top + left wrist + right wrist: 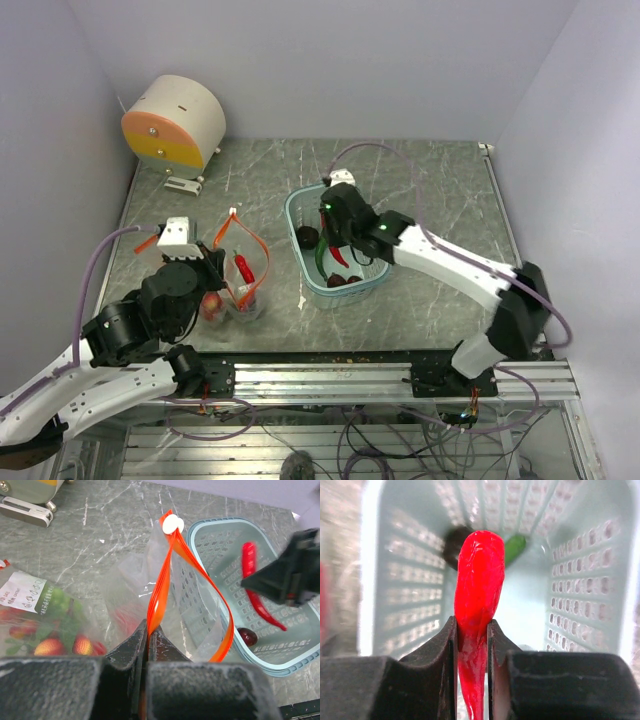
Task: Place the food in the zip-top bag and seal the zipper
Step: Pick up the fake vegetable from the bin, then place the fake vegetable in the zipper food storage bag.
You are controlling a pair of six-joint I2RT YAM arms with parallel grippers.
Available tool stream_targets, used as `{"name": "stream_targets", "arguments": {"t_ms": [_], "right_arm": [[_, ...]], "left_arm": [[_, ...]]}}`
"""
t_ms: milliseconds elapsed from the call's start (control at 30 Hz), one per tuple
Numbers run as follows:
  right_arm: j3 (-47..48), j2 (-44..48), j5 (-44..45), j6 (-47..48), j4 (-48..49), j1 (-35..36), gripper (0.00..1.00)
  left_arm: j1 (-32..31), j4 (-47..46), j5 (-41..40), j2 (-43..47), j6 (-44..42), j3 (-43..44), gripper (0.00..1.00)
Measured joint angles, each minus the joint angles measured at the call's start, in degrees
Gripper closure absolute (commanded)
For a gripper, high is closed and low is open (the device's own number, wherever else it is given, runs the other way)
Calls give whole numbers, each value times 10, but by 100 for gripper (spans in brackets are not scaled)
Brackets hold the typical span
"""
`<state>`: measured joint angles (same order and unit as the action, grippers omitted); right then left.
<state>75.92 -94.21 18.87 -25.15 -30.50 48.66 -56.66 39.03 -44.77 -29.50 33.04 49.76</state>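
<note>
Right gripper [471, 630] fingers are clamped on a red chili [477, 575], held over the light-blue basket [580, 580] at frame centre. Left gripper [148, 632] is pinched shut on the zipper [167, 565]; the zip-top bag [125, 575] is spread behind it, frame centre-left.

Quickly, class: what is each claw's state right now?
Left claw: closed, pinching the zipper.
Right claw: closed on the red chilli.

The red chilli [476, 580] ran off the bottom edge, and it hid most of a dark item [451, 542] and a green item [516, 547], both blurred. Food [47, 645] inside the zip-top bag [75, 615] showed smeared, kinds beyond telling.
</note>
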Motion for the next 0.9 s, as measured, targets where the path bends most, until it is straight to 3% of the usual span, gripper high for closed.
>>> {"name": "stream_targets", "arguments": {"t_ms": [200, 333, 567, 900], "right_arm": [[-48, 159, -42, 35, 98, 31, 100], [-64, 194, -119, 53, 188, 84, 100], [-139, 202, -240, 24, 360, 118, 100], [-161, 118, -255, -61, 510, 129, 100]], "left_arm": [[0, -8, 0, -9, 0, -5, 93], [0, -22, 2, -30, 0, -14, 93], [0, -58, 9, -63, 0, -27, 93], [0, -101, 27, -76, -1, -37, 93]]}}
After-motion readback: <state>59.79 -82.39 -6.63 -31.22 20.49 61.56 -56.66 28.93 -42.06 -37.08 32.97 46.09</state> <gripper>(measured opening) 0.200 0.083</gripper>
